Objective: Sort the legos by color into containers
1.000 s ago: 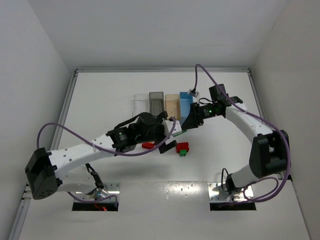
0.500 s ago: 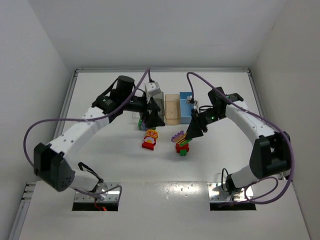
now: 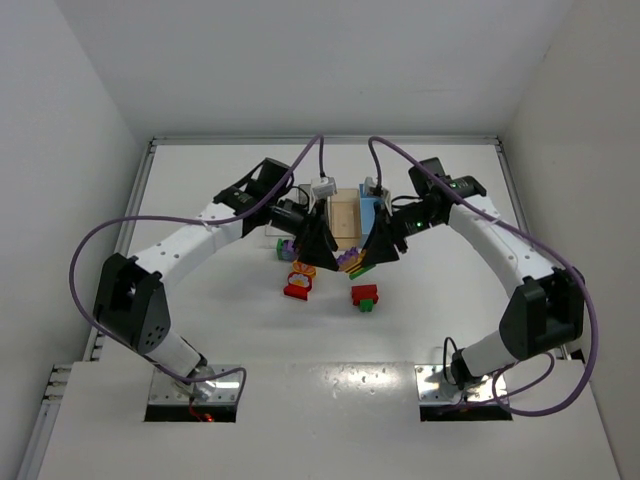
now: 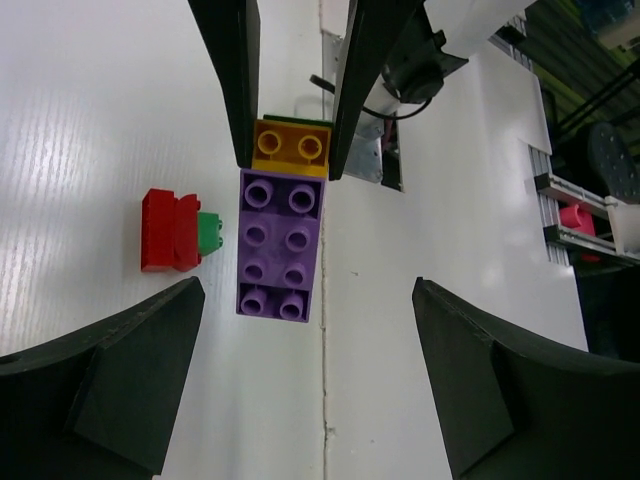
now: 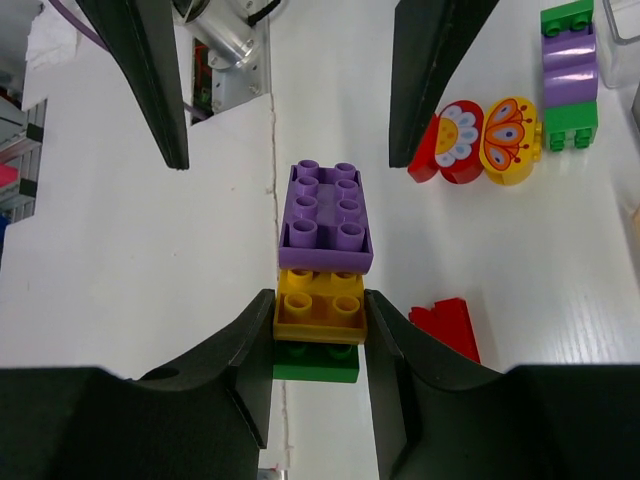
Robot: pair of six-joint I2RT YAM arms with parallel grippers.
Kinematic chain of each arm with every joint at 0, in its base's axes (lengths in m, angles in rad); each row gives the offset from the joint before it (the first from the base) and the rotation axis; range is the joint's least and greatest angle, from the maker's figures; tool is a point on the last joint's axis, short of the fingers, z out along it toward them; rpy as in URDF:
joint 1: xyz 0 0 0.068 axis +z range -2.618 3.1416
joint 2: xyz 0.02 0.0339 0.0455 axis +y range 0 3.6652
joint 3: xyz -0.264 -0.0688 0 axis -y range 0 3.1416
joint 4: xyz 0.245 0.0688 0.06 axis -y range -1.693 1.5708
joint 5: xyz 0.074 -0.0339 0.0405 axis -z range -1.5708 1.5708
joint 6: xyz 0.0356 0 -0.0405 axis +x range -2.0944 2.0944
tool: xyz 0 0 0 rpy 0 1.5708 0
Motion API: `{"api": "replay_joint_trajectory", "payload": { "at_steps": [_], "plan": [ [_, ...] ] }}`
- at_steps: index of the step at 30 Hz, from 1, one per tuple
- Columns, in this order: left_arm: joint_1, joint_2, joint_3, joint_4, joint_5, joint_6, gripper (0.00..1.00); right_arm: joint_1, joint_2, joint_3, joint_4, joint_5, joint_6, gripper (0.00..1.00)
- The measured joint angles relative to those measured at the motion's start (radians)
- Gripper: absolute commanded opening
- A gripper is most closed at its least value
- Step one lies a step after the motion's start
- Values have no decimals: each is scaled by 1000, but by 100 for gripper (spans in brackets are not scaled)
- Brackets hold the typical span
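My right gripper (image 5: pixel 320 300) is shut on the yellow brick (image 5: pixel 320 305) of a three-brick stack, with a purple brick (image 5: pixel 325 215) in front and a green brick (image 5: pixel 316 362) behind. It holds the stack above the table. My left gripper (image 4: pixel 308 285) is open and faces it, and the purple brick's (image 4: pixel 280 245) near end lies just between its fingertips without touching them. From above, the left gripper (image 3: pixel 330 258) and right gripper (image 3: pixel 362 266) meet at the stack (image 3: pixel 350 263) in front of the tan bin (image 3: pixel 345 212) and light blue bin (image 3: pixel 368 208). The left arm hides the clear and grey bins.
A red brick joined to a small green one (image 3: pixel 365 295) lies on the table below the stack. Red and yellow flower-printed pieces (image 3: pixel 298 280) lie to the left. A green-purple-green stack (image 3: pixel 285 247) lies beyond them. Purple cables loop above both arms.
My left arm has turned and now faces the right gripper with open jaws. My right gripper has turned the stack a little.
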Motion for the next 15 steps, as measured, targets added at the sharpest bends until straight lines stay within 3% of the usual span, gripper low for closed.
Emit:
{"api": "replay_joint_trajectory", "payload": {
  "at_steps": [10, 13, 15],
  "plan": [
    [-29, 3, 0, 37, 8, 1, 87, 33, 0, 23, 16, 0, 16, 0],
    [-42, 4, 0, 47, 6, 1, 79, 42, 1, 29, 32, -2, 33, 0],
    [-44, 8, 0, 53, 6, 2, 67, 45, 4, 34, 39, -3, 40, 0]
  ]
}}
